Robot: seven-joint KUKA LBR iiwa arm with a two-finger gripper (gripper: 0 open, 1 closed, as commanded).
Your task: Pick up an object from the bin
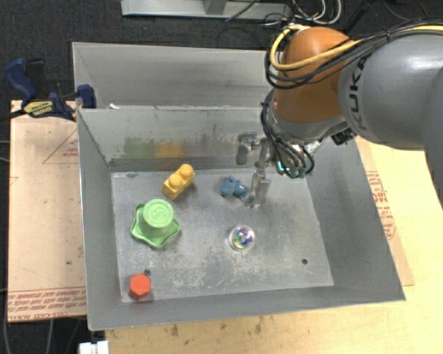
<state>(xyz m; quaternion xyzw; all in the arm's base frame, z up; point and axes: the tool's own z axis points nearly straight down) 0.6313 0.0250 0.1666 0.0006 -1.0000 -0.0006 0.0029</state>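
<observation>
Camera view: looked down into the grey metal bin, with the arm reaching in from the right.
Gripper: the gripper hung low over the back middle of the bin floor, beneath the orange cover on the wrist. Whether it was open or closed could not be told, and nothing was seen held in it.
Nearest thing: a small blue piece lay just beside the gripper, on the side away from the arm. Touching or only close, I could not tell.
Why so placed: the gripper stood upright and low, which suited a pick straight down from above. By nearness the blue piece was the likeliest candidate, though that was only a judgement.
Bin contents: five loose things, spread apart with no heap.
Yellow block: near the back wall, beyond the blue piece.
Green cup: a fluted, flower-edged shape sitting just in front of the yellow block.
Red piece: small and alone, in the front corner farthest from the arm.
Shiny ball: mid-floor, near the gripper on its front side.
Task state: every thing rested on the floor, and the pick was not yet made.
Risk: the blue piece looked small and light, so a near miss might nudge it aside.
</observation>
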